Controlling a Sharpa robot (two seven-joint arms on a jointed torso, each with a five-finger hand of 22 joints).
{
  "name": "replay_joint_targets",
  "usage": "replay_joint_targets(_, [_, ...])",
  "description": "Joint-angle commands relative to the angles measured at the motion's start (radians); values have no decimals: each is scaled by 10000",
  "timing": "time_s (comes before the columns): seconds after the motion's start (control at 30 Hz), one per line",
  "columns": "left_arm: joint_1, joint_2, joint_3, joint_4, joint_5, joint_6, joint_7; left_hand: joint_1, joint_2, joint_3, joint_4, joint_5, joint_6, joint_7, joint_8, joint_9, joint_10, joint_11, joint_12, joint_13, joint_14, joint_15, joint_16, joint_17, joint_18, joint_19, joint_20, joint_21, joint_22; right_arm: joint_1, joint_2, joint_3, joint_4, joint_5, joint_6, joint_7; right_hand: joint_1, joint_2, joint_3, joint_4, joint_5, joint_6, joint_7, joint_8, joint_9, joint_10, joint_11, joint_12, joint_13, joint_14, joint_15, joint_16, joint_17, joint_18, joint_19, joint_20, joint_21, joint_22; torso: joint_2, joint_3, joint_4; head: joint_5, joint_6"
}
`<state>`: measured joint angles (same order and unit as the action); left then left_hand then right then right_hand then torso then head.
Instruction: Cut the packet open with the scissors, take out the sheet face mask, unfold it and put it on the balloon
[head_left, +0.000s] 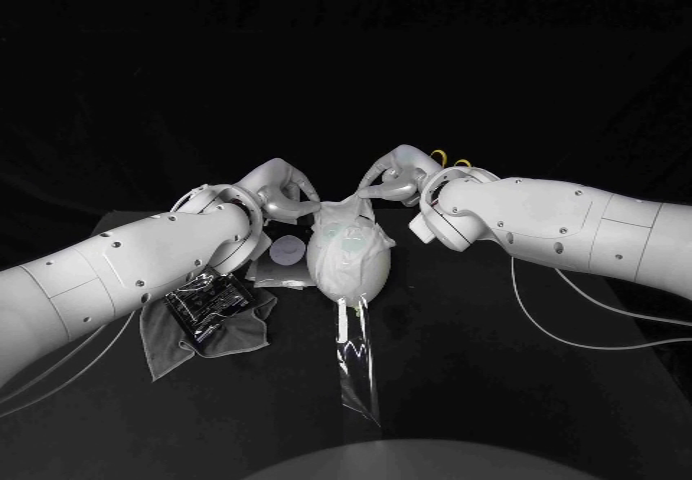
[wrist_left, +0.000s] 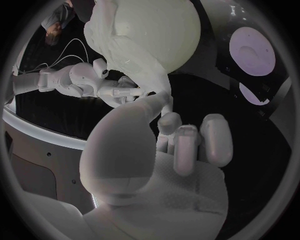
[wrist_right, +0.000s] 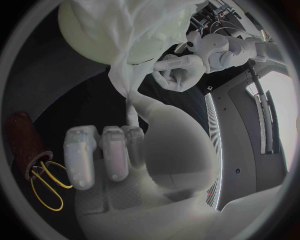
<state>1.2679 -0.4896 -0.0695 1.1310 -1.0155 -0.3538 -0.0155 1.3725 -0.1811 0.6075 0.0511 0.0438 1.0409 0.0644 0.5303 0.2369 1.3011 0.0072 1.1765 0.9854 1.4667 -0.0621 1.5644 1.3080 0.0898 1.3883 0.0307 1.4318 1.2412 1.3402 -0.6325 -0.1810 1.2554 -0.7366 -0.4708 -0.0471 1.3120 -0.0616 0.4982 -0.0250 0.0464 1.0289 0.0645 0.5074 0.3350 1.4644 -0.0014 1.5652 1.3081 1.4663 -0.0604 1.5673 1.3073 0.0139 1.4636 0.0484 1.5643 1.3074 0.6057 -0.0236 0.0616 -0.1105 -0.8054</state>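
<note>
**Placement.** The sheet mask (head_left: 351, 262) is lying draped over the balloon (wrist_left: 169, 35) at the middle of the bench (head_left: 490, 380), between the two arms. Each arm is reaching to the balloon's far end from its own side. In my judgement this lets the sheet be drawn taut and spread evenly over the curve. The opened packet (head_left: 209, 303) is resting on a grey cloth (head_left: 238, 335) beside the left arm, clear of the work. The scissors (wrist_right: 45, 187) are standing in a brown holder (wrist_right: 20, 137), not in use. A clear film strip (head_left: 355, 375) is trailing from the balloon's near end.

**Hands.** The left robot hand (head_left: 284, 197) is closing narrowly, pinching a gathered edge of the mask between thumb and finger. The right robot hand (head_left: 392, 180) is pinching the opposite gathered edge likewise, with the remaining fingers curling in.
</note>
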Motion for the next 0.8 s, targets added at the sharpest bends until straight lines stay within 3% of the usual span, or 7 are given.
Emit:
replay_joint_targets(0.03, [23,93,11,-151,-723,-38,306,5,42,44,-4,46,0,38,51,753,257,-160,31,4,1040,-35,64,2628,-192,72,9,35,14,6,13,7,23,-174,-56,-31,-6,61,44,-1,23,40,-4,64,105,1064,-63,56,2627,1045,-47,35,2635,-139,1072,-24,65,2633,-4,1,2,3,-8])
replay_joint_targets(0.33, [26,297,4,-570,-1274,-189,551,-2,35,51,-8,46,-1,37,56,762,262,-161,40,17,1040,-34,64,2628,-203,99,10,57,65,6,32,7,10,-182,-66,-55,-6,61,44,-1,23,40,-4,64,105,1064,-63,56,2627,1045,-47,35,2635,-139,1072,-24,65,2633,2,2,5,-1,-12])
replay_joint_targets(0.8, [26,308,2,-813,-1769,11,597,-13,18,69,-23,45,-4,34,69,782,264,-163,48,29,1040,-34,64,2628,-211,120,11,75,105,6,105,7,-144,-236,-150,-159,-14,51,80,-24,23,17,-2,87,126,1064,-62,56,2627,1045,-47,35,2635,-139,1072,-24,65,2633,3,-4,7,-21,1])
